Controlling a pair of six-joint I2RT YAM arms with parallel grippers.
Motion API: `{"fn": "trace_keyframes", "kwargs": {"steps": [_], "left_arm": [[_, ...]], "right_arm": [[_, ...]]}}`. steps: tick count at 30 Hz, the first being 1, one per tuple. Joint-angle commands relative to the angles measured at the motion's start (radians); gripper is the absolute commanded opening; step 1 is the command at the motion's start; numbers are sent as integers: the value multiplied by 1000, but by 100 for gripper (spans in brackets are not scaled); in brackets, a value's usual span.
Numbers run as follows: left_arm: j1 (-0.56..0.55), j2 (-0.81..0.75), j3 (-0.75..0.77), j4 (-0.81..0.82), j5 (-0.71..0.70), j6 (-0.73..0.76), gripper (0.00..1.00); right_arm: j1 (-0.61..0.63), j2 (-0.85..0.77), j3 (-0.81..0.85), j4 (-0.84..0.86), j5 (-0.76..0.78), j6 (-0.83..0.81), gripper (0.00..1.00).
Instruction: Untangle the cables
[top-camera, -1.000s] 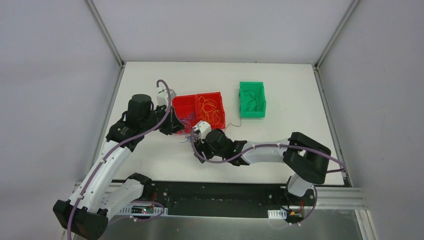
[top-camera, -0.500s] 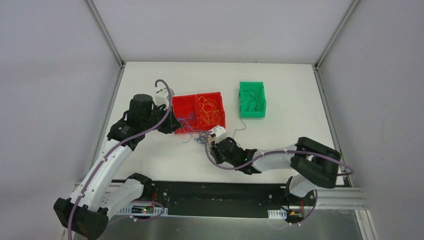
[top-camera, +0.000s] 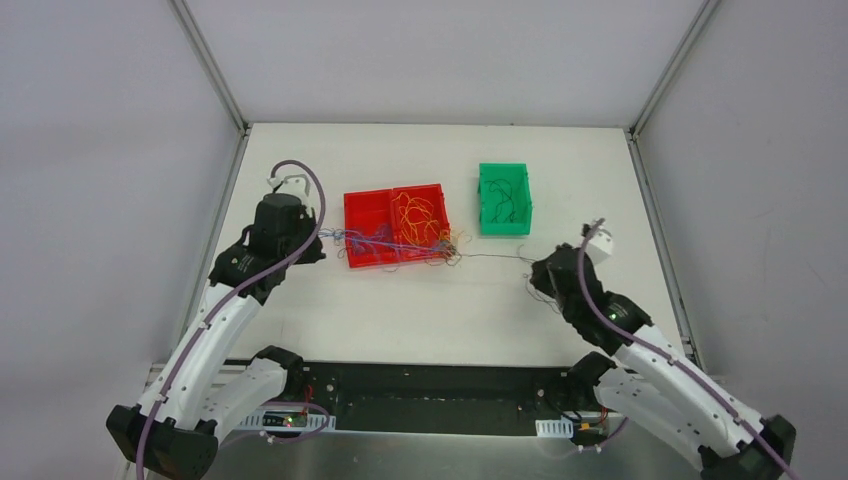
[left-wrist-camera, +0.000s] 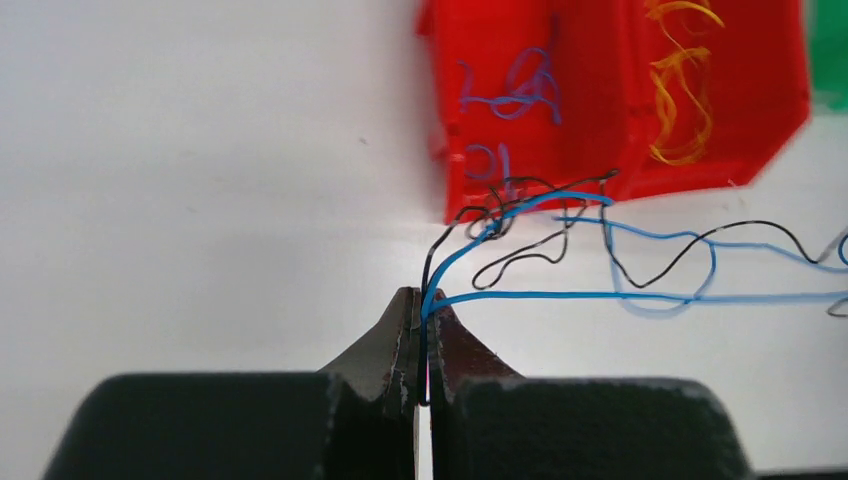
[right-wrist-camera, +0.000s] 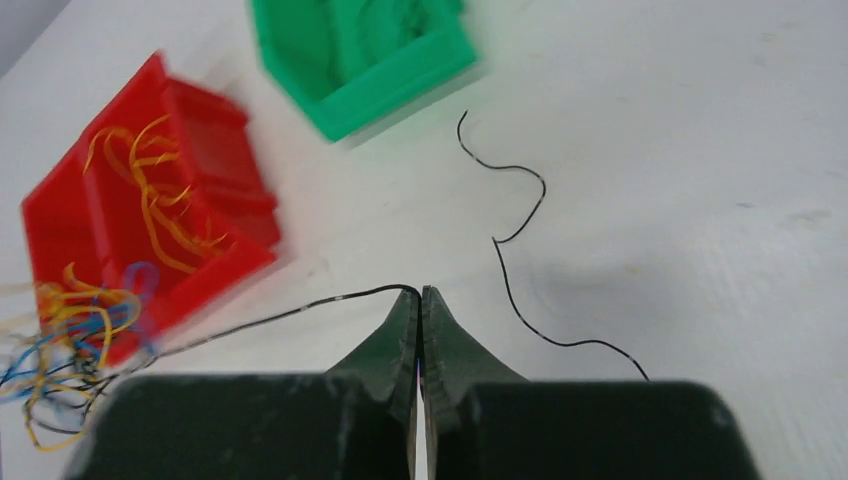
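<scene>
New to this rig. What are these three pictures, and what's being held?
Two robot arms are bolted at the near edge of a white table. The wide picture looks down from above and behind them: left arm on the left, right arm on the right. The other two come from a camera on each wrist, looking past that arm's own jaws. On the table sit a red bin, blue wires in one compartment and orange wires in the other, and a green bin holding black wires. A tangle of wires lies at the red bin's near right corner. The left jaws are shut on blue and black strands from it; the right jaws are shut on one black strand stretched out from it. That strand's other end is loose.
</scene>
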Motion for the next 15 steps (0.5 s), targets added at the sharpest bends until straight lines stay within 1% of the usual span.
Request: {"fn": "trace_keyframes", "kwargs": {"steps": [1, 5, 7, 10, 13, 15], "left_arm": [[19, -33, 32, -55, -435, -100, 0], [24, -36, 31, -94, -638, -174, 0], [29, -46, 30, -105, -683, -196, 0], [38, -76, 29, -128, -755, -223, 0], [58, -125, 27, -172, -888, -290, 0], [67, -157, 11, -178, -939, -314, 0]], "right_arm": [[-217, -78, 61, -409, 48, 174, 0], [-368, -58, 86, -502, 54, 255, 0], [-439, -42, 98, -537, 51, 275, 0], [-506, -51, 118, -603, 91, 324, 0], [-592, -84, 136, -626, 106, 318, 0], [-661, -87, 154, -619, 81, 283, 0]]}}
